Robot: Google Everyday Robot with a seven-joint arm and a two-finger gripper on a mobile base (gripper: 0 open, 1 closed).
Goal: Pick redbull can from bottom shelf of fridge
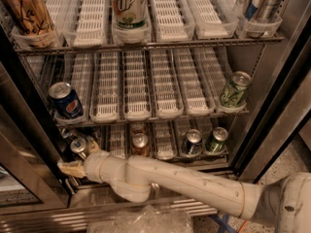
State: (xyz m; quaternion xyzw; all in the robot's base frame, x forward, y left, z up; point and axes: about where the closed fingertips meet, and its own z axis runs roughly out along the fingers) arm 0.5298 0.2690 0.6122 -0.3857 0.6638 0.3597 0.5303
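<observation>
The fridge (272, 106) stands open with three wire racks. On the bottom shelf (165, 147), at the far left, the slim silver redbull can (77, 146) stands upright, only its top and a little of its side showing. My gripper (80, 159) is at that left end, right against the can, its cream tip pointing left toward the door frame. My white arm (184, 183) reaches in from the lower right, across the front of the bottom shelf. The can's lower body is hidden behind the gripper.
A copper can (140, 143), a dark can (193, 141) and a green can (217, 139) stand on the bottom shelf. On the middle rack are a Pepsi can (65, 101) and a green can (234, 90). The door frame (24, 174) is close on the left. Crumpled plastic (141, 220) lies below.
</observation>
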